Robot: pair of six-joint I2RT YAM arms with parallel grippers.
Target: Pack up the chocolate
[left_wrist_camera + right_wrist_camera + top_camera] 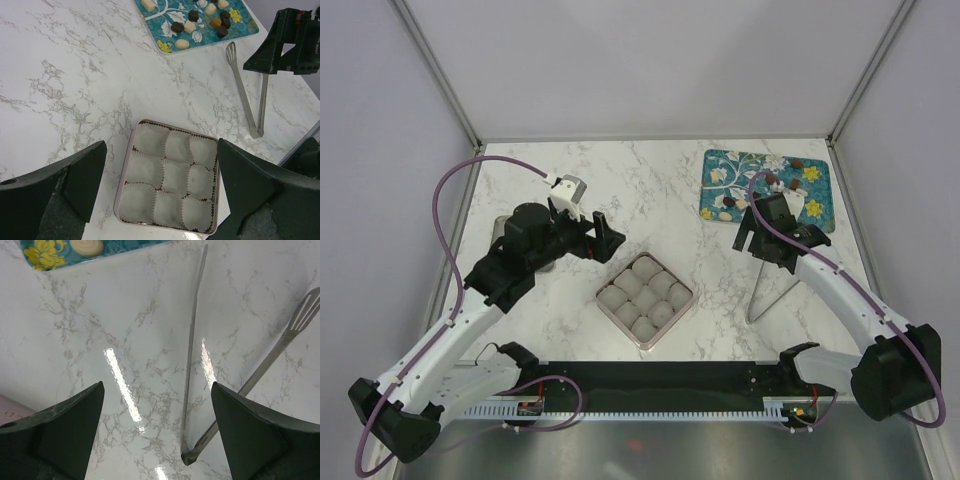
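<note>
The right end effector (757, 228) is seen with its fingers spread wide and nothing between them, above the marble-patterned worktop (650, 190). On its near side, metal tongs (192, 355) are laid flat on the worktop. Their hinge is turned toward the robot's edge and their slotted tips are fanned toward the far side. They are thin, polished and hard. Just beyond the end effector, a teal flowered mat (720, 165) is placed at the far right, and the chocolate (177, 26) is scattered on it. The pieces are small, rounded and smooth-looking, in dark brown, mid brown and cream. The right arm is judged clearly the nearer.

The left end effector (603, 232) is likewise spread and empty. It is pointed at a square pink-rimmed box (126, 175) in the middle of the worktop, well apart from the mat. Its nine pleated paper cups (177, 175) are seen unfilled.
</note>
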